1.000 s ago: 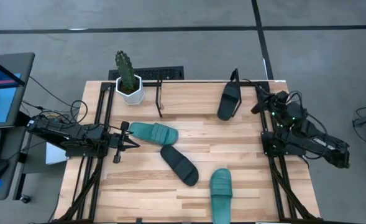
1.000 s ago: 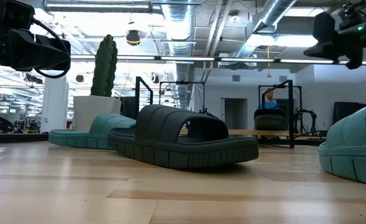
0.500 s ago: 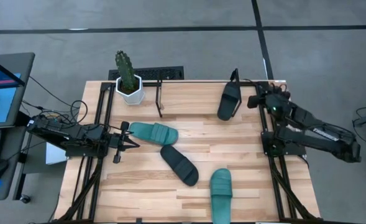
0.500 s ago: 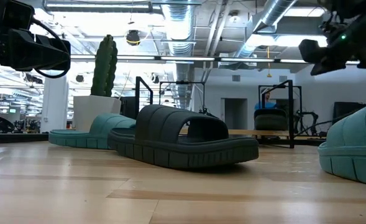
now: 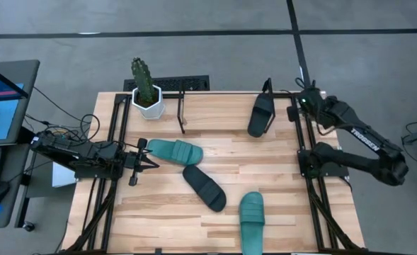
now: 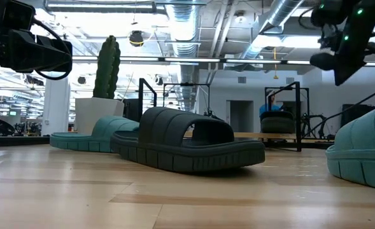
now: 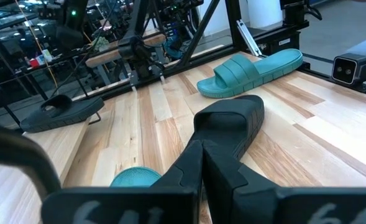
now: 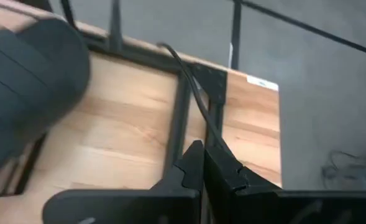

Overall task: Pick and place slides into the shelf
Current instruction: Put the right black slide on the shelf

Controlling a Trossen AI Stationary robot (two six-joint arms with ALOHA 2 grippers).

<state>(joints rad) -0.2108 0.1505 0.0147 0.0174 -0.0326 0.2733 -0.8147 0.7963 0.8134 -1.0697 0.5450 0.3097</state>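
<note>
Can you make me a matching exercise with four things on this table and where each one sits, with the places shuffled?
Things:
1. cactus pot
2. black slide in the shelf
3. loose black slide
4. near teal slide

Places:
A. middle of the table
B. far left corner
C. near edge, right of centre
D. far side, by the right gripper

Pairs: 1-B, 2-D, 3-A, 4-C

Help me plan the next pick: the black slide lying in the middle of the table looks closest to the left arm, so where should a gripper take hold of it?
Probably by the wide strap of the black slide, coming straight down. It lies flat, sole down and diagonal, so the raised strap bridges an open gap that one finger could slip under. The left gripper sits nearby, shut, beside a teal slide.
</note>
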